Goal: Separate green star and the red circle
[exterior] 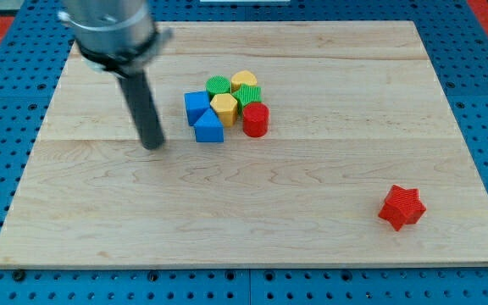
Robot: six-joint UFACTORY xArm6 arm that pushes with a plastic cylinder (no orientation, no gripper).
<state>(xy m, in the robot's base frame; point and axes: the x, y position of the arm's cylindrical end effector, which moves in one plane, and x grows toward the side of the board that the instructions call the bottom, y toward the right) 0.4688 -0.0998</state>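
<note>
The green star (250,96) sits in a tight cluster of blocks above the board's middle. The red circle (256,120) touches its lower side, at the cluster's lower right corner. My tip (152,144) rests on the board to the left of the cluster, about a block's width left of the blue blocks, well apart from the star and circle.
The cluster also holds a green circle (218,85), a yellow heart (244,80), a yellow hexagon (224,108), a blue cube (196,106) and a blue triangle (208,128). A red star (402,207) lies alone at lower right. The wooden board (100,220) is ringed by blue pegboard.
</note>
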